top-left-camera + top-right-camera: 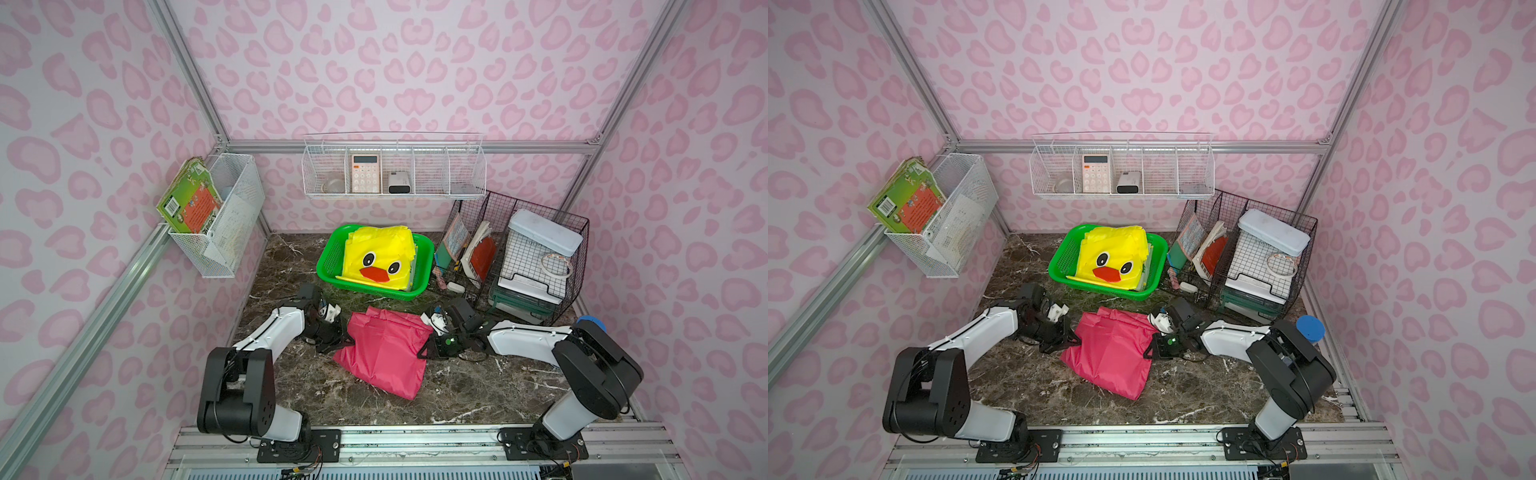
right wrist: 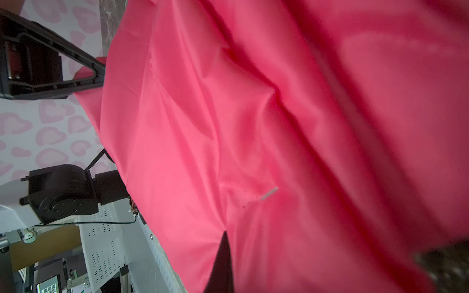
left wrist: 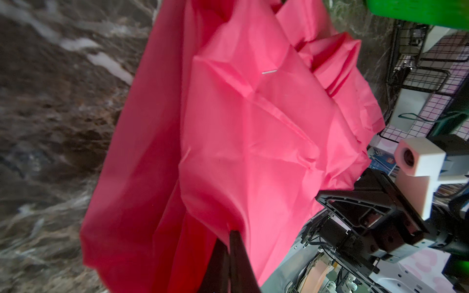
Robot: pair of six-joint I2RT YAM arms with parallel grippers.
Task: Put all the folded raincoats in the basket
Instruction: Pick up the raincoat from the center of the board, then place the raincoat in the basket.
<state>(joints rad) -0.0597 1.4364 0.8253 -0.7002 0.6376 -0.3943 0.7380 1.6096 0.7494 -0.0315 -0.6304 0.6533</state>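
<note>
In both top views the raincoat point(image 1: 384, 353) point(image 1: 1111, 353) lies on the table point(image 1: 457, 386), just short of the basket point(image 1: 332, 266) point(image 1: 1064, 266). A duck coat point(image 1: 380, 259) hides most of the basket's inside. The left gripper point(image 1: 350, 341) and right gripper point(image 1: 420, 353) meet opposite edges of the raincoat, but their tips are hard to make out.

Left wrist view: the left gripper point(image 3: 232, 232), cut off by the frame, is pinched together on the raincoat's edge.

Right wrist view: the picture is blurred, but the right gripper point(image 2: 225, 234) is likewise clamped on a fold of the raincoat.

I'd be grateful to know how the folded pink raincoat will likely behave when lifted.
Probably floppy: the folded pink thin-fabric raincoat puckers where the left gripper and right gripper pinch its edges, so the middle may sag. Its sheen suggests slipperiness; folds might slide open.
</note>
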